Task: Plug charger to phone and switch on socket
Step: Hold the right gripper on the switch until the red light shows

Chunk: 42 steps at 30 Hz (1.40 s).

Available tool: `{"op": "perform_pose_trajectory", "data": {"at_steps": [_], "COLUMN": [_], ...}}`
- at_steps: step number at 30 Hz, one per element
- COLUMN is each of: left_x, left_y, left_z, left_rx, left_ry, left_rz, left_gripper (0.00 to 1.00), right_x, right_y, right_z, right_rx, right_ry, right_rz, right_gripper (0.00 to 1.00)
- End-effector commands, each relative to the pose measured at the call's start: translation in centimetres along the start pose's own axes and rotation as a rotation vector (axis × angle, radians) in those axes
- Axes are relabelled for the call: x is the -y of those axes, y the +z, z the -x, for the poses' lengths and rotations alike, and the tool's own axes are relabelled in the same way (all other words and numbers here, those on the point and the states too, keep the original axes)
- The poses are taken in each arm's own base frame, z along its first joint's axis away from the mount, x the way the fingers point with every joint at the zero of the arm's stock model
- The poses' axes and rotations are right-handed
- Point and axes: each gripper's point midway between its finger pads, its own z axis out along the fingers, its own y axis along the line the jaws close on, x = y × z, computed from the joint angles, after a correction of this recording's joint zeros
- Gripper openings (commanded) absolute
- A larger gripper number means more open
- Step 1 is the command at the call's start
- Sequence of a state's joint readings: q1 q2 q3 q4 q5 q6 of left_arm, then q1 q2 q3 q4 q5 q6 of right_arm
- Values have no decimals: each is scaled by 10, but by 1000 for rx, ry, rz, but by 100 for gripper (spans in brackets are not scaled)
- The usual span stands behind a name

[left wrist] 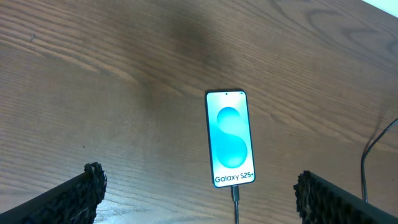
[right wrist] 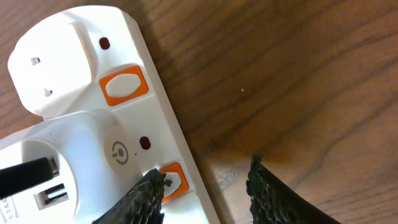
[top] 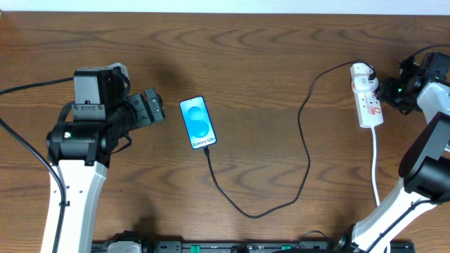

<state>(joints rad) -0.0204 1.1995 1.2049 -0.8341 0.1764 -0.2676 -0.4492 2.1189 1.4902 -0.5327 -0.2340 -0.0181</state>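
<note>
The phone (top: 197, 122) lies flat at the table's middle left, blue screen up; it also shows in the left wrist view (left wrist: 230, 138). The charger cable (top: 304, 151) runs from the phone's lower end, where its plug tip (left wrist: 235, 192) sits in the port, round to the socket (top: 368, 98). My left gripper (top: 152, 108) is open, left of the phone, holding nothing. My right gripper (right wrist: 205, 193) is open at the socket (right wrist: 81, 118). One finger rests on an orange-framed switch (right wrist: 174, 179); the other is off the strip's edge over the wood.
A second orange-framed switch (right wrist: 124, 85) and two dark red indicator lamps sit on the strip. A white plug (right wrist: 56, 56) is in its top outlet. The thick white cord (top: 375, 165) runs toward the front edge. Robot cables trail at far left.
</note>
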Motion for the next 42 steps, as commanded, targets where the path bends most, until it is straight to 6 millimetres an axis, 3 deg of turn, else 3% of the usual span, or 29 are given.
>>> {"op": "perform_pose_trajectory", "data": {"at_steps": [1, 10, 18, 24, 42], "left_x": [-3, -3, -3, -3, -3], "left_y": [-2, -2, -2, -2, -2], "left_z": [2, 2, 2, 2, 2], "left_rx": [10, 10, 10, 10, 10], "left_ry": [-1, -1, -1, -1, -1], "left_rz": [13, 13, 13, 13, 13], "left_gripper": [99, 99, 99, 99, 99], "right_x": [-25, -45, -46, -65, -65], "right_y": [22, 28, 41, 41, 35], "right_z": [-29, -36, -47, -56, -81], "right_rx": [-103, -128, -166, -204, -316], "right_ry": [-14, -52, 14, 58, 151], "right_rz": [58, 71, 76, 188, 164], "right_gripper": [44, 45, 46, 49, 54]}}
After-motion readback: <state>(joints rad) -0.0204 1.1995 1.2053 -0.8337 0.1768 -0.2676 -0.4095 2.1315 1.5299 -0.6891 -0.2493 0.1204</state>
